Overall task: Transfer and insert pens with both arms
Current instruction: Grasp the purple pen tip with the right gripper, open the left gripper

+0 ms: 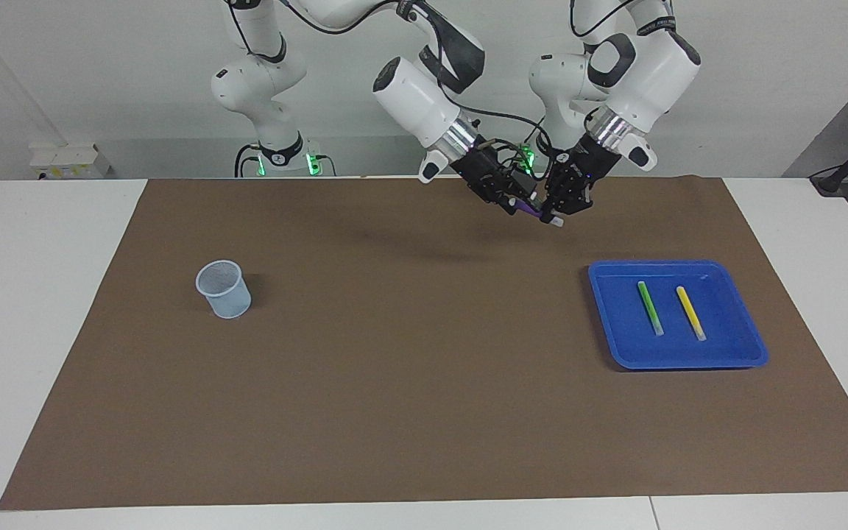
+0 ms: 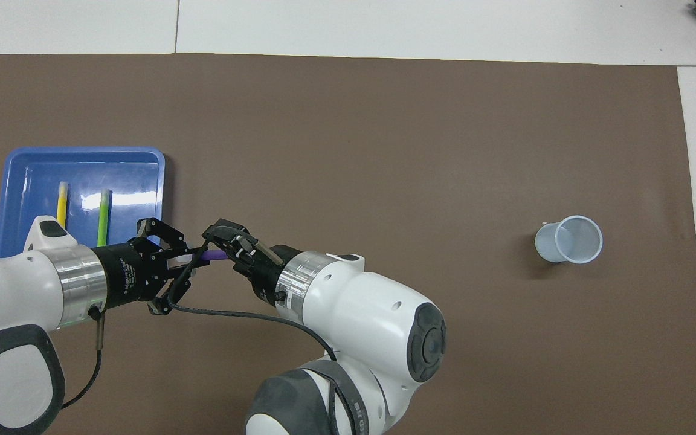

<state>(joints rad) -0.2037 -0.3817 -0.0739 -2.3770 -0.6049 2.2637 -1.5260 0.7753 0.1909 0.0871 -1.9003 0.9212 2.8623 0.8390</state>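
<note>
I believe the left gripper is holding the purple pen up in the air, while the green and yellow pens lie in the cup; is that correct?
Not quite: the green pen and yellow pen lie in the blue tray, not the cup, as the facing view shows. The rest stands: the left gripper holds the purple pen in the air.

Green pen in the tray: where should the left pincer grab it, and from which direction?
Mid-barrel, straight down from above. The green pen lies flat in the blue tray, parallel to the yellow pen with a gap between them, so fingers probably fit either side, closing across its width.
</note>
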